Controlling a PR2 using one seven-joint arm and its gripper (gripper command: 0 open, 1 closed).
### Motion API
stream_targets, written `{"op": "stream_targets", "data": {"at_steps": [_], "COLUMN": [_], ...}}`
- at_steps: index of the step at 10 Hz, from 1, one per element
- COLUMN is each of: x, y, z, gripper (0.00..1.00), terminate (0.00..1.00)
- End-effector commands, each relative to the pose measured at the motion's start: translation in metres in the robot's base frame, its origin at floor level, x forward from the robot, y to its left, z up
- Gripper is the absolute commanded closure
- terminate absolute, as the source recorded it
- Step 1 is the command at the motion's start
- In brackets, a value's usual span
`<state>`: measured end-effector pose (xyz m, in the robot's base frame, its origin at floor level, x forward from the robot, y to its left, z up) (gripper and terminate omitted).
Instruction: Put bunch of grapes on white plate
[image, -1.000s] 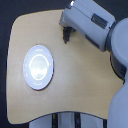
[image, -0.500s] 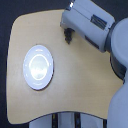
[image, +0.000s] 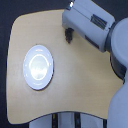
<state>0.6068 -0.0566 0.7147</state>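
The white plate (image: 38, 67) lies on the tan table at the exterior view's left, with nothing on it. My grey arm reaches in from the upper right. Its gripper (image: 69, 34) shows only as a small dark shape under the arm's end, over the table's far part and well to the right of the plate. I cannot tell whether that dark shape is only the fingers or also the bunch of grapes. No grapes show anywhere else on the table. The image is too blurred to tell how the jaws stand.
The tan table (image: 80, 85) has rounded corners and a dark surround. The robot's large grey body (image: 117, 75) fills the right side of the view. Dark legs or cables (image: 65, 120) show below the table's near edge.
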Motion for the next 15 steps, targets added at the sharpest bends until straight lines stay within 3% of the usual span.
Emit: {"op": "stream_targets", "data": {"at_steps": [1,4,9,11,15], "x": [-0.004,-0.003,-0.016,-0.042,-0.115], "y": [0.005,0.002,0.023,0.041,0.073], "z": [0.003,0.016,0.097,0.121,0.108], "gripper": [1.0,1.0,1.0,1.0,1.0], "terminate": [0.0,0.0,0.0,0.0,0.0]}}
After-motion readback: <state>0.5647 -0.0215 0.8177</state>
